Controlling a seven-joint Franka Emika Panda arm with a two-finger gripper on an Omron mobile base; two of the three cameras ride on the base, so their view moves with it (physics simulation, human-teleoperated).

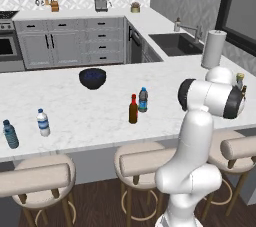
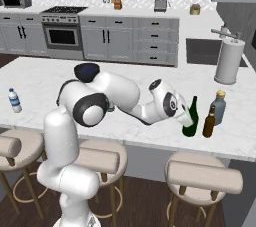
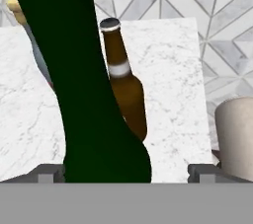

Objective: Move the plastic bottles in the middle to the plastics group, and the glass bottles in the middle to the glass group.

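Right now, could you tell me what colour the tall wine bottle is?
The wine bottle is dark green, clearest in the right base view.

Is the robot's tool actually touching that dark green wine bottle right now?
Apart. In the hand view the right tool fingertip stands wide of the green wine bottle, with bare counter showing between the right tip and the bottle's base.

Counter (image 2: 150, 136): white marble look, grey veining, smooth, faint sheen.
Wine bottle (image 2: 190, 119): dark green glass, very dark, matt in hand view.
Amber bottle (image 2: 209, 123), just beside the wine bottle: brown glass, glossy, pale band at neck.
Grey-blue bottle (image 2: 218, 106) behind it: dull finish, tan cap.
Red-capped bottle (image 1: 133, 110): brown glass.
Water bottles (image 1: 43, 122), (image 1: 143, 99): clear plastic, blue caps.
Bowl (image 1: 92, 78): dark, glossy.
Stools (image 2: 203, 177): beige padded seats, wooden legs.
Paper roll (image 2: 229, 61): matt white.
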